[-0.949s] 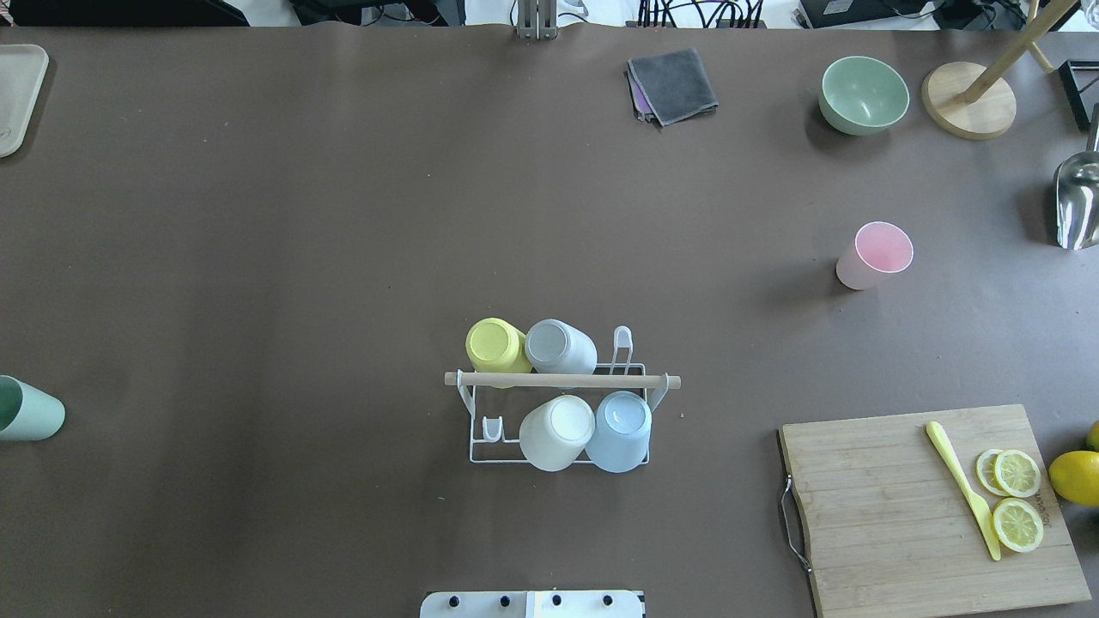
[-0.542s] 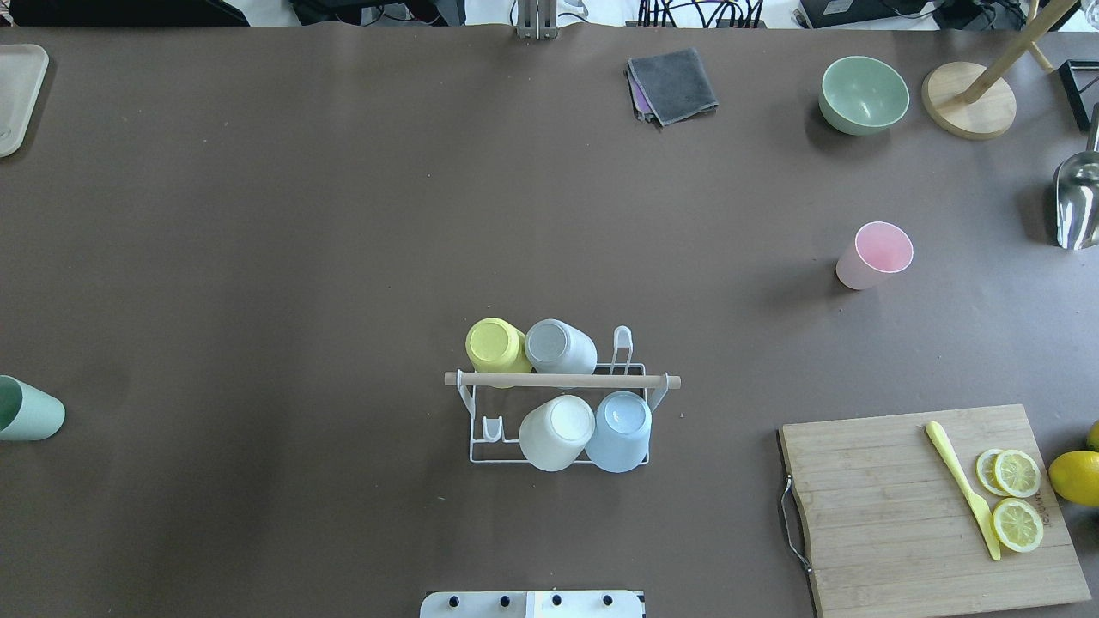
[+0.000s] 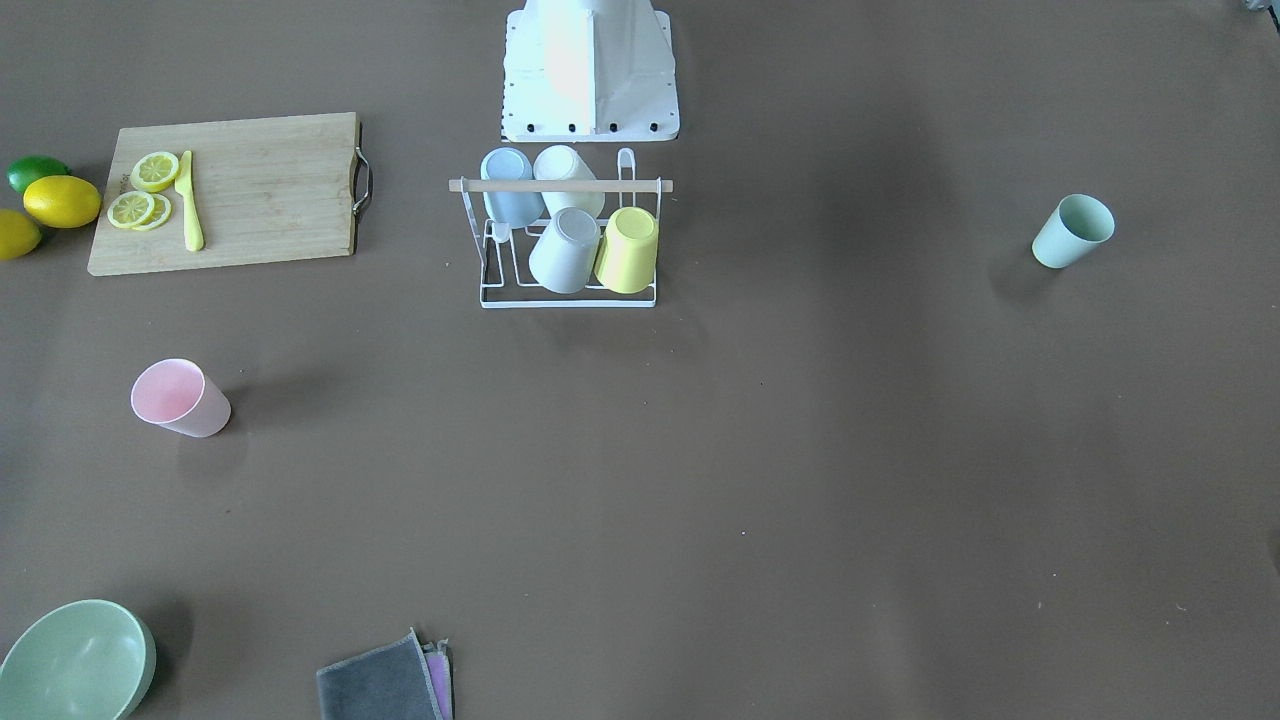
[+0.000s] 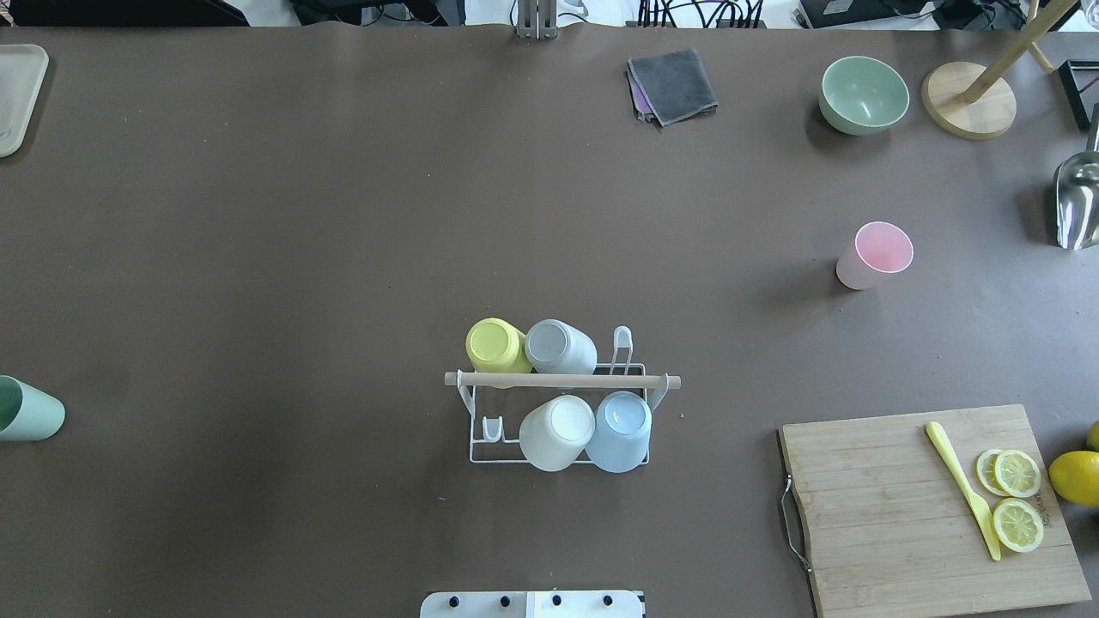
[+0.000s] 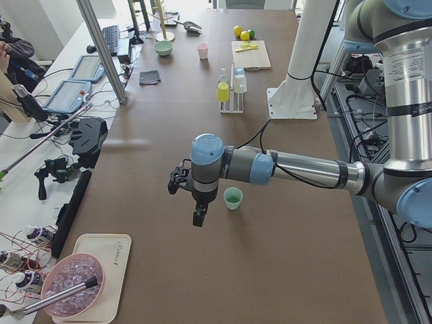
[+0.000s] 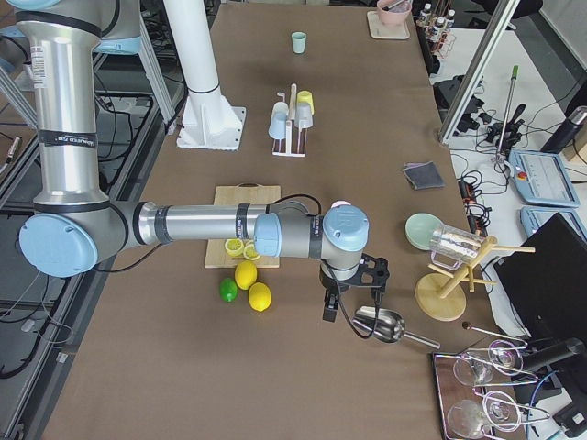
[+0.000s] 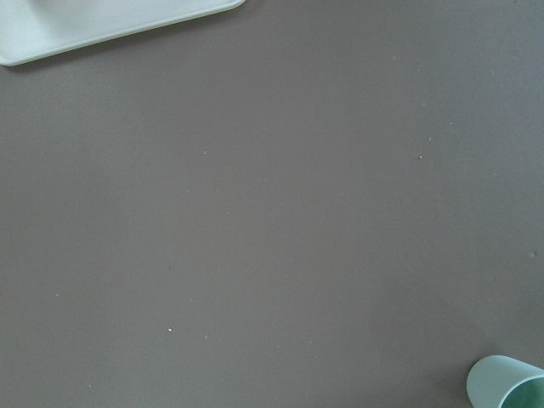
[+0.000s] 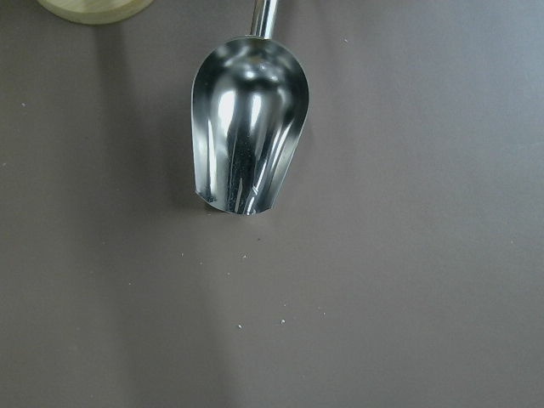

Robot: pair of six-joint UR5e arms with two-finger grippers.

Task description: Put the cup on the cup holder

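Note:
The white wire cup holder (image 4: 558, 381) with a wooden rod stands near the robot's base and carries several upturned cups: yellow, grey, white and blue. A pink cup (image 4: 876, 255) stands loose at the right and a green cup (image 4: 30, 412) at the far left edge. My left gripper (image 5: 197, 217) hangs over the table just beside the green cup (image 5: 233, 198), seen only in the exterior left view, so I cannot tell its state. My right gripper (image 6: 328, 307) hovers by a metal scoop (image 6: 385, 323), seen only in the exterior right view; I cannot tell its state.
A wooden cutting board (image 4: 876, 506) with lemon slices and a yellow knife lies at the front right, whole lemons beside it. A green bowl (image 4: 863, 94), a grey cloth (image 4: 674, 84) and a wooden stand (image 4: 968, 101) sit at the far side. A tray (image 4: 15, 94) is far left.

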